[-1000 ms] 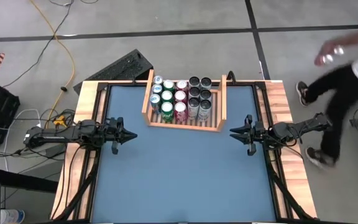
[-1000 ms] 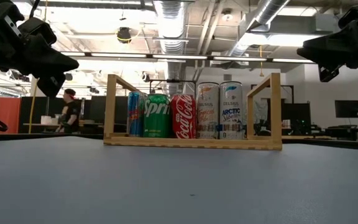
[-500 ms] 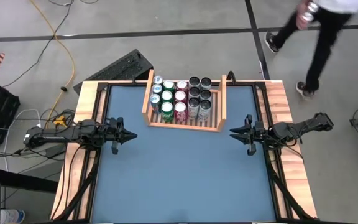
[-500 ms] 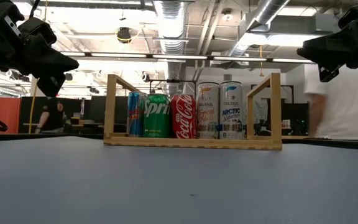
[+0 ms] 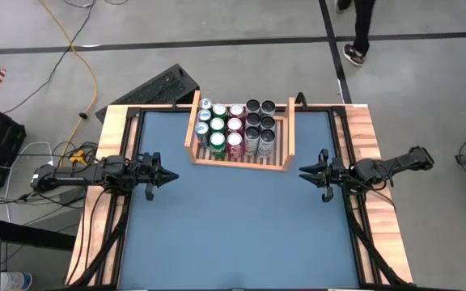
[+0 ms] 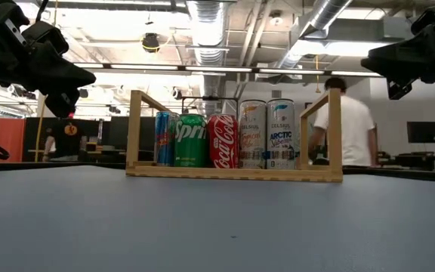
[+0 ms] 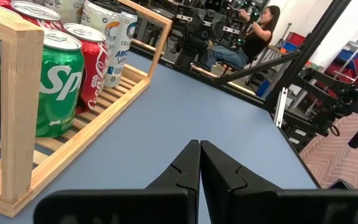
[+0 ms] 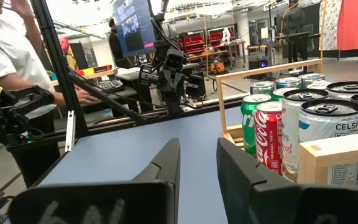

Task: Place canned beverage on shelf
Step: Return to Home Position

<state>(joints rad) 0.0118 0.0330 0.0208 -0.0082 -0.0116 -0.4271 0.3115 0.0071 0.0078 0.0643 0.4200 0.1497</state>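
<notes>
One shelf, two hands – left hand, right hand – and five rows of cans

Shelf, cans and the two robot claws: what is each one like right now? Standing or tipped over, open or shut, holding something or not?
shelf: flat on the table, loaded with rows of cans.
cans: upright inside the shelf, none gripped.
left gripper: shut, empty, raised over the table's left side.
right gripper: open, empty, raised over the table's right side.
</notes>
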